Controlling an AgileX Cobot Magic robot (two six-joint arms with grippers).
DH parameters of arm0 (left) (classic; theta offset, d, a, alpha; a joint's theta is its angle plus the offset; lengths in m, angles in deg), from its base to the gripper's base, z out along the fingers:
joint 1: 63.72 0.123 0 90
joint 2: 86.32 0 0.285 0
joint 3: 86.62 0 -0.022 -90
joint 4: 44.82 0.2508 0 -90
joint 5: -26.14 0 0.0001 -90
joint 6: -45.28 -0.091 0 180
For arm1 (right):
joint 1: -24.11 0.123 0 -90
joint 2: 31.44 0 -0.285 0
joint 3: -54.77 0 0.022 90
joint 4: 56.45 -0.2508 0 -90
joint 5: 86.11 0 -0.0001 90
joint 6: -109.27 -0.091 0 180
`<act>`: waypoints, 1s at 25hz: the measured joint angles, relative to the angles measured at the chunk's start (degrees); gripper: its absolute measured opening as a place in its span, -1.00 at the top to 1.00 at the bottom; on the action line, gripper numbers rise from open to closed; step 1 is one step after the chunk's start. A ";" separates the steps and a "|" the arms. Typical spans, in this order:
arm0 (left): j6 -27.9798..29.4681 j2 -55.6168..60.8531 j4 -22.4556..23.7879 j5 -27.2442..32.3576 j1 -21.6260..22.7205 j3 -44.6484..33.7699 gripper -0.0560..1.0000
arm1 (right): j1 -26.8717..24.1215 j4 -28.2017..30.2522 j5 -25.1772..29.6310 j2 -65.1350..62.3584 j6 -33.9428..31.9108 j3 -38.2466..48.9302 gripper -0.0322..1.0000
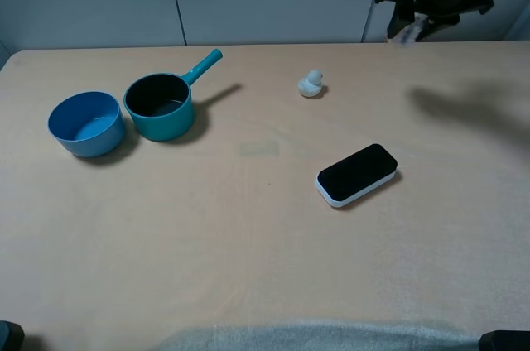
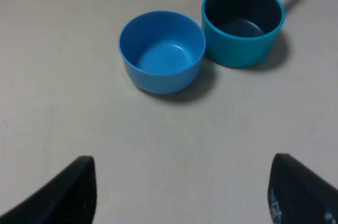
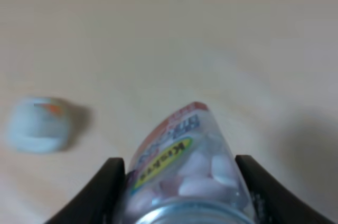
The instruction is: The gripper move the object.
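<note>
Jar (image 3: 182, 174) is pinched btwn the jaws of the right gripper (image 3: 179, 165), held well up off the tabletop (image 1: 207, 243) at the far right, near the back edge. From the overhead cam it's only a pale smear under the claw. On the wrist cam the jaws press the sides close to the silver cap, and the labelled glass body pokes out past the tips, tilted.

That's my main worry. It's smooth glass gripped at one end, so a fast swing or hard stop could prob. make it pivot or slide out. A drop from that height onto a hard top could mean a cracked jar and bits everywhere.

Nearest thing on the tabletop is the white duck (image 1: 311, 84). A low pass or a set-down that way could knock it over. The black slab w/ white base (image 1: 357, 175) sits nearer the front, also reachable if the path goes long.

Blue bowl (image 1: 85, 123) and teal saucepan (image 1: 160, 107) stand side by side far left, well apart from all this. The left gripper (image 2: 185, 192) hangs over there w/ jaws spread and empty. It's no trouble unless the arms cross.
</note>
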 joint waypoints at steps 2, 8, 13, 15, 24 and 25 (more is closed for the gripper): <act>0.00 0.00 0.00 0.00 0.00 0.00 -0.51 | 2.14 0.00 0.85 0.00 0.08 -2.56 0.29; 0.00 0.00 0.00 0.00 0.00 0.00 -0.51 | 7.82 0.00 2.04 0.00 1.11 -8.64 0.29; 0.00 0.00 0.00 0.00 0.00 0.00 -0.51 | 11.48 0.00 2.26 0.00 1.44 -8.92 0.29; 0.00 0.00 0.00 0.00 0.00 0.00 -0.51 | 12.87 0.07 2.26 0.00 2.06 -8.92 0.29; 0.00 0.00 0.00 0.00 0.00 0.00 -0.51 | 19.19 0.18 1.63 0.00 4.02 -8.92 0.29; 0.00 0.00 0.00 0.00 0.00 0.00 -0.51 | 19.83 0.18 1.58 0.00 4.02 -8.92 0.29</act>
